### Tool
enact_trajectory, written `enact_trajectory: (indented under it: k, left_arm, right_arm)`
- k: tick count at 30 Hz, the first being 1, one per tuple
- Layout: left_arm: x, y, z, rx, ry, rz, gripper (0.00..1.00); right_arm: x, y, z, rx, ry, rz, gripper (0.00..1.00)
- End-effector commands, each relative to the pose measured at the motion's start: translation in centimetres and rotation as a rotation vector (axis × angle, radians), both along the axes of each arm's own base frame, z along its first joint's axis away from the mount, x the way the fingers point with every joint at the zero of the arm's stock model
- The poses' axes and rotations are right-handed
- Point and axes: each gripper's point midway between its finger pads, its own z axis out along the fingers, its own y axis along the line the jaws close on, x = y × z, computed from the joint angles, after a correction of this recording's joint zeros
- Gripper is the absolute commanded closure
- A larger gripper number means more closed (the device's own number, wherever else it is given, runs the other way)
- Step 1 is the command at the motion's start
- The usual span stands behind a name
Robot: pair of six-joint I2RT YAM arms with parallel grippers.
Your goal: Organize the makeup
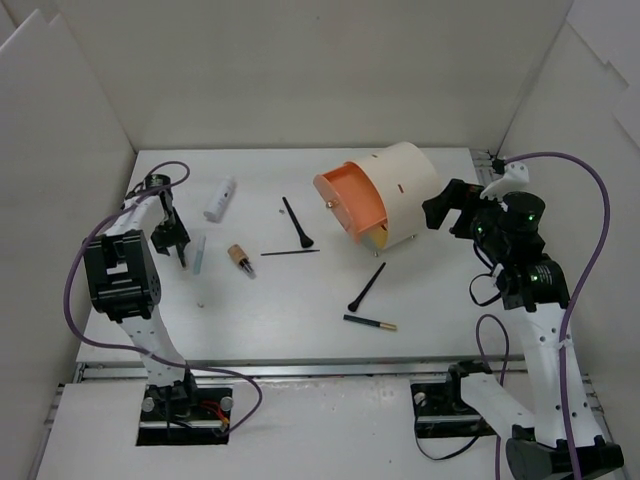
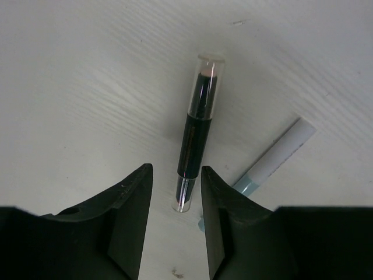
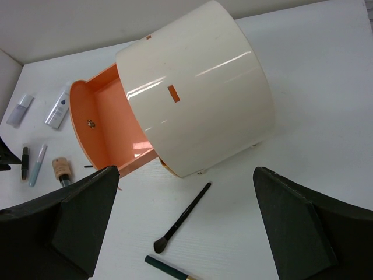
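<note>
The makeup lies scattered on the white table. My left gripper is down at the table's left side, its jaws narrowed around the lower end of a dark stick with a clear cap, with a gap still showing on either side. A pale slim pen lies just right of it. Further right lie a white tube, a stubby tan bottle, two black brushes and a dark gold-ended pencil. My right gripper hangs wide open and empty beside the cream cylinder.
The cream cylinder lies on its side at the back right, with an orange drawer pulled out toward the left. A thin black stick lies mid-table. White walls enclose the table on three sides.
</note>
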Motion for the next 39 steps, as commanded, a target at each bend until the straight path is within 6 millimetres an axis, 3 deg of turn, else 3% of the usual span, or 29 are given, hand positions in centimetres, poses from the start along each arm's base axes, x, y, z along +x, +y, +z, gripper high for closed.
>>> enact_trajectory:
  k: [1, 11, 14, 15, 16, 19, 21, 22, 24, 25, 26, 27, 28, 31, 33, 37, 39]
  left_arm:
    - [2.2, 0.6, 1.6, 0.006, -0.061, -0.008, 0.66]
    - [3.3, 0.2, -1.0, -0.04, -0.01, 0.002, 0.74]
    - [3.5, 0.2, -1.0, -0.044, -0.003, -0.009, 0.88]
    - [3.6, 0.1, -0.8, -0.047, -0.005, -0.012, 1.0]
    - [3.6, 0.1, -0.2, -0.047, -0.014, -0.012, 1.0]
    - [4.4, -0.8, 3.5, -0.084, -0.109, -0.038, 1.0]
    - [5.1, -2.3, 8.0, -0.144, -0.232, -0.08, 1.0]
    - [5.5, -3.0, 11.5, -0.167, -0.33, -0.103, 1.0]
    - [6.1, -5.9, 16.0, -0.302, -0.466, -0.151, 1.0]
    - [6.5, -7.4, 19.9, -0.34, -0.592, -0.201, 1.0]
    - [6.2, -10.6, 22.1, -0.451, -0.644, -0.247, 1.0]
    - [6.1, -12.3, 23.9, -0.498, -0.69, -0.275, 1.0]
    - [5.9, -13.8, 27.1, -0.529, -0.788, -0.318, 1.0]
    - [4.9, -19.7, 31.7, -0.706, -0.893, -0.412, 1.0]
    - [4.0, -23.8, 33.5, -0.834, -0.907, -0.456, 1.0]
    - [4.4, -29.1, 36.6, -0.992, -0.977, -0.498, 1.0]
    - [4.9, -30.7, 37.3, -1.053, -0.994, -0.468, 1.0]
  right_arm:
    - [0.4, 0.1, 1.8, -0.003, -0.083, 0.01, 0.02]
    - [0.6, -0.3, 2.0, -0.018, -0.089, -0.002, 0.02]
    - [0.7, -0.3, 1.9, -0.022, -0.086, -0.004, 0.02]
    - [0.7, -0.3, 1.8, -0.024, -0.085, -0.005, 0.02]
    - [0.8, -0.5, 1.9, -0.026, -0.087, -0.014, 0.02]
    - [0.7, -0.6, 2.1, -0.031, -0.092, -0.016, 0.02]
    - [0.7, -0.8, 2.5, -0.037, -0.104, -0.027, 0.02]
    - [0.7, -0.9, 2.6, -0.038, -0.105, -0.03, 0.02]
    - [0.8, -1.0, 2.8, -0.038, -0.108, -0.036, 0.02]
    - [0.8, -1.0, 2.9, -0.036, -0.11, -0.041, 0.02]
    - [0.8, -1.0, 2.9, -0.028, -0.109, -0.042, 0.02]
    - [0.8, -0.9, 3.0, -0.024, -0.11, -0.038, 0.02]
    - [0.8, -0.9, 3.1, -0.02, -0.112, -0.037, 0.02]
    - [0.7, -0.7, 3.2, -0.006, -0.11, -0.036, 0.02]
    - [0.7, -0.5, 3.3, 0.001, -0.112, -0.027, 0.02]
    - [0.4, -0.3, 3.5, 0.007, -0.115, -0.021, 0.02]
    - [0.2, -0.4, 3.6, 0.008, -0.122, -0.021, 0.02]
